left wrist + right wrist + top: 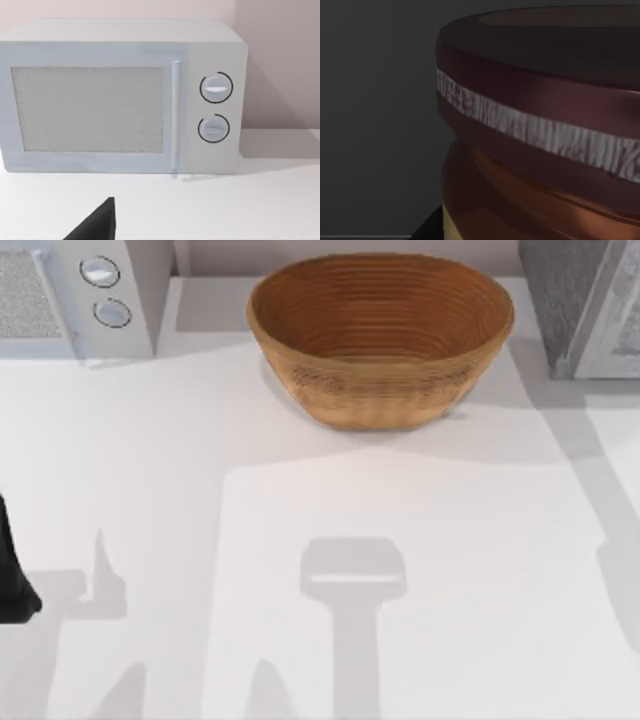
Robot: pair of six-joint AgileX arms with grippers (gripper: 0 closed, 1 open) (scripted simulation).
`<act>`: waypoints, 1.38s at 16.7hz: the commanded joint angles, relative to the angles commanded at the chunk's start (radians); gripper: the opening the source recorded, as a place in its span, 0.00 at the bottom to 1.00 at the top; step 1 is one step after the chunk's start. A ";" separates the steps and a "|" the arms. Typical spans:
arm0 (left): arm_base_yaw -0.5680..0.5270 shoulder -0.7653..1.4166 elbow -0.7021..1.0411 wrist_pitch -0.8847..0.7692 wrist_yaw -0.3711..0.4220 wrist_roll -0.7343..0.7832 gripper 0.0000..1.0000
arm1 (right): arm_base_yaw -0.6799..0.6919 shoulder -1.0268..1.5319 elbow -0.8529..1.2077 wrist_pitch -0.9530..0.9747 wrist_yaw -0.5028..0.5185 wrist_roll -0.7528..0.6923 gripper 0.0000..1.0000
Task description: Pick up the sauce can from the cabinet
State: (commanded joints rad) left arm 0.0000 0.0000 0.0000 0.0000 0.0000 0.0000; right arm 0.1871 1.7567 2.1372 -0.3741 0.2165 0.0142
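A white desk seen from above. At the back, in the middle, stands a large brown woven bowl, oval, with ribbed walls. At the back left corner is a pale grey microwave with two round dials on its front. At the back right corner is part of a grey cabinet. Soft grey shadows of the arms fall across the front of the desk.

At the far left edge of the top view, near the front, a dark part of the left arm juts into sight; its claw cannot be made out there.

The left wrist view looks straight at the front of the microwave: a speckled grey door window, an upright handle bar, and two dials one above the other beside it. The microwave stands on the white desk against a pinkish wall. A dark wedge, one fingertip of the left claw, pokes into the lower edge of this view above the desk, well short of the microwave. Whether the left claw is spread or closed cannot be told.

The right wrist view is dim. The sauce can sits very close to the camera: a dark maroon lid with a pale grey band running round it, and a rounded orange-brown body below. Behind it is a dark grey surface. Whether the right claw is spread, closed, or touching the can cannot be told
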 joint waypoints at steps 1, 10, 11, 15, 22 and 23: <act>0.000 0.000 0.000 0.000 0.000 0.000 1.00 | 0.002 -0.001 0.000 0.000 0.000 0.002 0.00; 0.000 0.000 0.000 0.000 0.000 0.000 1.00 | 0.145 -0.292 -0.043 -0.248 0.140 0.003 0.00; 0.000 0.000 0.000 0.000 0.000 0.000 1.00 | 0.166 -0.334 -0.048 -0.285 0.160 0.002 0.00; 0.000 0.000 0.000 0.000 0.000 0.000 1.00 | 0.210 -0.411 -0.056 -0.357 0.201 0.000 0.00; 0.000 0.000 0.000 0.000 0.000 0.000 1.00 | 0.193 -0.459 -0.115 -0.327 0.183 0.002 0.00; 0.000 0.000 0.000 0.000 0.000 0.000 1.00 | 0.185 -0.489 -0.157 -0.309 0.173 0.002 0.00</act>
State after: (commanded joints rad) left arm 0.0000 0.0000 0.0000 0.0000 0.0000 0.0000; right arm 0.3722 1.2675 1.9798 -0.6835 0.3900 0.0166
